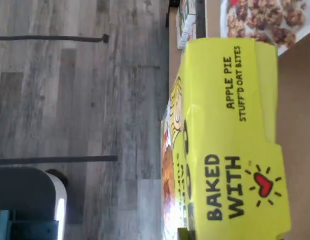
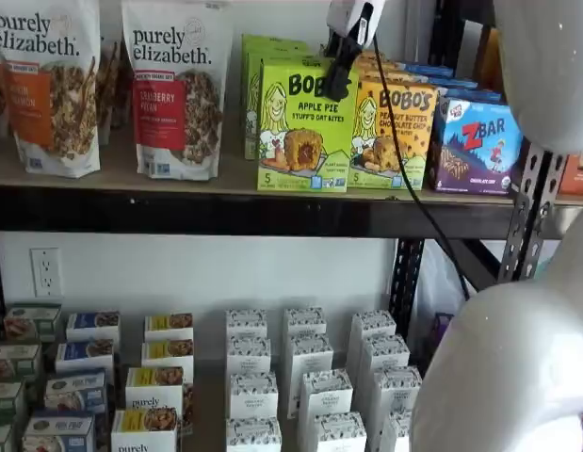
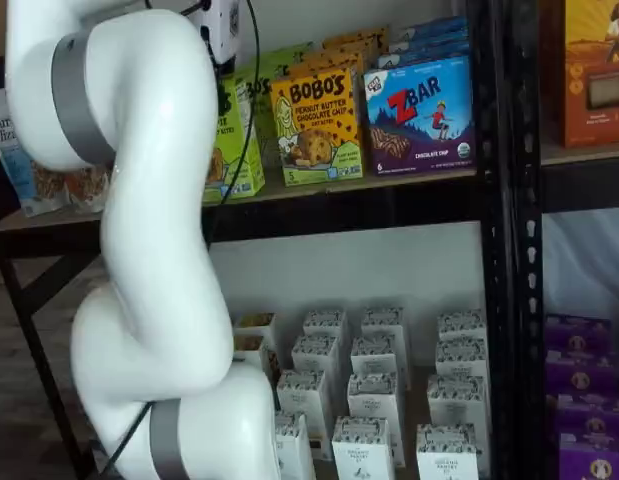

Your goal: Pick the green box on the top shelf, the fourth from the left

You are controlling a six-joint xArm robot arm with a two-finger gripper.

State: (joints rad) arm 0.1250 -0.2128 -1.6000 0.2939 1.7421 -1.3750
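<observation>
Hand (image 2: 340,80) — white body, black fingers side-on over the green box's (image 2: 306,125) top edge; apart or clamped, cannot tell. Green box upright at the front lip of the top shelf (image 2: 225,209), touching the orange Bobo's box (image 2: 395,134) — foremost of its row, hence easiest to reach. Not yet lifted, by appearance.

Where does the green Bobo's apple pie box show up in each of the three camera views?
Wrist view: the green box fills the near side, turned sideways, "Apple Pie" readable.
Shelf view: front row of the top shelf, beside the orange-yellow Bobo's box.
Shelf view: the green box is mostly hidden behind the white arm.
Shared landmark: the orange-yellow Bobo's box.
</observation>
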